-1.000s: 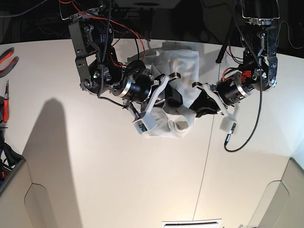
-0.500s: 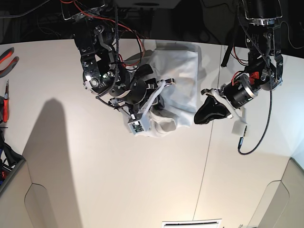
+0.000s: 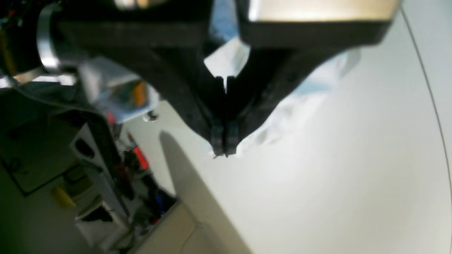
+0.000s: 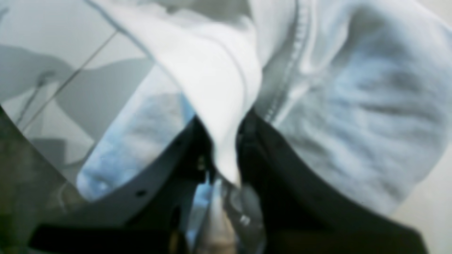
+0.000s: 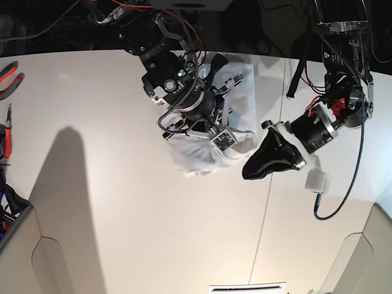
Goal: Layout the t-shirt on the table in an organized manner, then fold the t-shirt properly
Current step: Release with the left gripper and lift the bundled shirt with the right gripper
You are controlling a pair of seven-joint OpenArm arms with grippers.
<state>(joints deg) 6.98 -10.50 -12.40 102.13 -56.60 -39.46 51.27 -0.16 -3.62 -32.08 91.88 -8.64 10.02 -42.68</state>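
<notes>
Your surface (image 5: 122, 214) is a wide off-white top with one thin dark seam (image 5: 264, 208) running across it; dark clutter and cables crowd the room behind, and red-handled pliers (image 5: 10, 76) lie at the far edge. The t-shirt (image 5: 196, 156) sits bunched at the back of the surface, directly under your right hand (image 4: 226, 155), which is clenched on a fold of its white cloth. Your left hand (image 5: 248, 173) has its jaws pressed together on nothing, with the shirt just beside it, not touching.
</notes>
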